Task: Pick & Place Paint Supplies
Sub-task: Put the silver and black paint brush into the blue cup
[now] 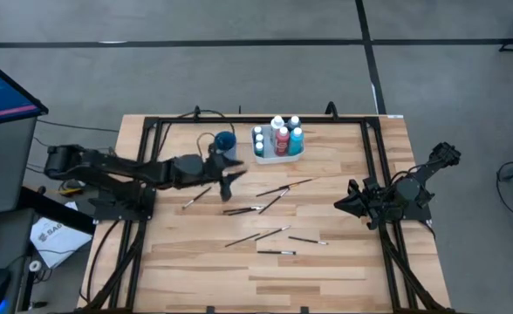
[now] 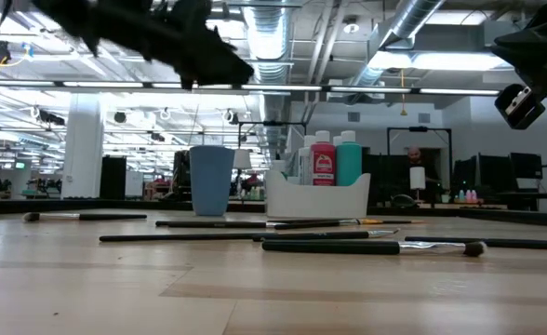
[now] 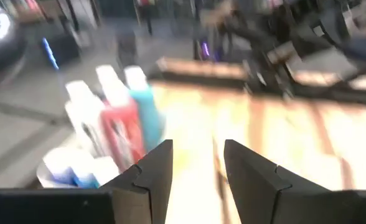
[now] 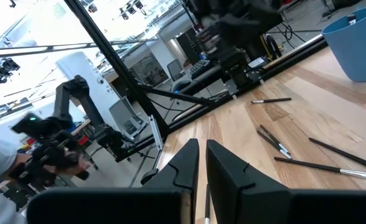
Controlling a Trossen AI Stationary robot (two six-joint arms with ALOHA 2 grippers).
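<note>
High view first, biggest things down to smallest: the wooden table [image 1: 326, 262] carries both dark arms, the left one stretched toward the middle, the right one parked near its own edge. At the far side stands the white tray [image 1: 278, 155], holding the paint bottles [image 1: 281, 138], and just beside it the blue cup [image 1: 225, 141], with something thin poking out of it. Loose paintbrushes [image 1: 274, 231] lie scattered across the middle boards, well apart from the tray.

The left gripper [image 1: 232, 177] hangs above the table near the cup, its fingers parted with nothing between them. The right gripper [image 1: 342, 206] waits with its fingers drawn together on nothing.

From where I stand, those bottles look light and rigid, smooth plastic that could slip, so I'd pinch one around the body below the white cap rather than on the cap itself. The brushes are the awkward part, I reckon: thin, stiff, featherlight, lying flat on the wood. A grip across the middle of the dark handle seems safest, keeping clear of the soft bristle end.
</note>
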